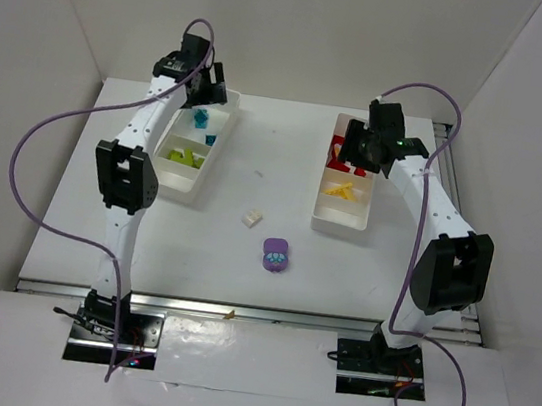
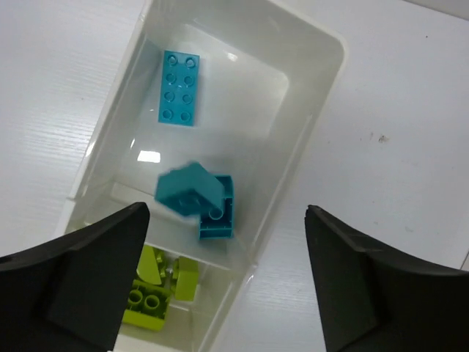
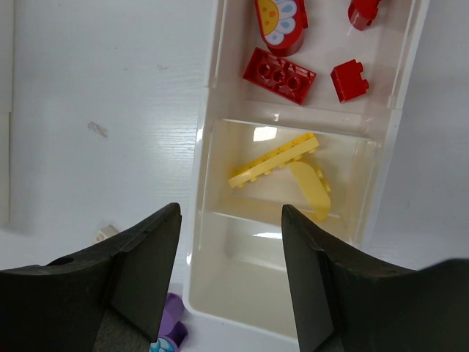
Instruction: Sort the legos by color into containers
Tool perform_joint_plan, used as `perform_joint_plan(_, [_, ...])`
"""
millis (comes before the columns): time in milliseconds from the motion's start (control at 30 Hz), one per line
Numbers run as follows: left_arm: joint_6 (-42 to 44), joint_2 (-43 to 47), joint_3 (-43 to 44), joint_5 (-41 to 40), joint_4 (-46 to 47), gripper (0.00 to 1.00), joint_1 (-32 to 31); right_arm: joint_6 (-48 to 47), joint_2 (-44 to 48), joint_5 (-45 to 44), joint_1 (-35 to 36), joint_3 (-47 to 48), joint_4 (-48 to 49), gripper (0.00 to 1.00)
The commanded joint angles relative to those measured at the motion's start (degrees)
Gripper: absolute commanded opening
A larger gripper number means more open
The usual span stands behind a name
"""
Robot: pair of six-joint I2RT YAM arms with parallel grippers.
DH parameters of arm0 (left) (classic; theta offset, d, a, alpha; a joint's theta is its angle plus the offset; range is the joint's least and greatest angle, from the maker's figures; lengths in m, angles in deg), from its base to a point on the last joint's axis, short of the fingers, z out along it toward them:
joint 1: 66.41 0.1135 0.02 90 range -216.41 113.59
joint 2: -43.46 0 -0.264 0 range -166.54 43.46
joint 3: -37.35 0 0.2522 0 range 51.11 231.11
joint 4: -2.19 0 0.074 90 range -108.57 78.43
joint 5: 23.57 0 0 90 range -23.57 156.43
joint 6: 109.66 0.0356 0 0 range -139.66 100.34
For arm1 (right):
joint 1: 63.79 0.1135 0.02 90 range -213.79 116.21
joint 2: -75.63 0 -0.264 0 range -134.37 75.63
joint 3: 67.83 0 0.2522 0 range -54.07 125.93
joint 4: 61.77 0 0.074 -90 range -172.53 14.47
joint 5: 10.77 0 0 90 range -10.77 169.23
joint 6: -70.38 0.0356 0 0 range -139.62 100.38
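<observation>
Nearest us, the left gripper (image 2: 226,216) hangs with its jaws wide apart and nothing between them, over the end compartment of the left tray (image 2: 293,136). We count three teal legos in that compartment: a flat brick (image 2: 180,88) by the far wall, and near the divider a blurred brick (image 2: 190,189) still falling and a third teal brick (image 2: 218,214). Past the divider we see lime bricks (image 2: 150,308). The right gripper (image 3: 231,213) is likewise spread and holds nothing, above the right tray (image 3: 249,275). That tray's far compartment holds red bricks (image 3: 279,75) and a red rounded piece (image 3: 282,22) with a printed flower. The next compartment holds a yellow plate (image 3: 275,160) touching a curved yellow piece (image 3: 314,192). On the desk (image 1: 257,161) between the trays lie a white brick (image 1: 253,219) and, nearer the arms, a purple piece (image 1: 276,255), apart from each other.
</observation>
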Motion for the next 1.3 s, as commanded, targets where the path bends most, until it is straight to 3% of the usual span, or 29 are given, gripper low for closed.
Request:
perform_joint_plan(0, [0.81, -2.25, 4.89, 3.34, 0.88, 1.0, 0.45, -0.7, 1.59, -0.57, 0.5, 0.51, -0.9, 0.65])
perform_joint_plan(167, [5.19, 10.3, -4.4, 0.7, 5.53, 1.0, -4.82, -0.09, 2.21, -1.8, 0.5, -0.11, -0.9, 0.65])
perform_joint_plan(400, [7.5, 23.83, -30.29, 5.8, 6.68, 1.0, -16.22, 0.44, 2.21, -1.27, 1.64, 0.42, -0.37, 0.65])
perform_joint_plan(600, [6.88, 27.81, -47.9, 7.04, 11.33, 1.0, -25.03, 0.44, 1.68, -1.27, 2.17, 0.94, -0.37, 0.65])
perform_joint_plan(767, [5.12, 23.25, -50.47, 1.16, 11.86, 0.97, -30.22, 0.44, 1.68, -1.27, 2.7, 0.95, -0.37, 0.65])
perform_joint_plan(1067, [5.9, 16.92, -51.97, 1.06, 14.15, 0.78, -29.52, 0.44, 2.21, -2.42, 2.7, 0.95, -0.9, 0.65])
perform_joint_plan(1267, [5.91, 13.84, -51.44, 0.44, 13.62, 0.75, -29.52, 0.44, 1.69, -1.8, 2.7, 0.95, -0.9, 0.65])
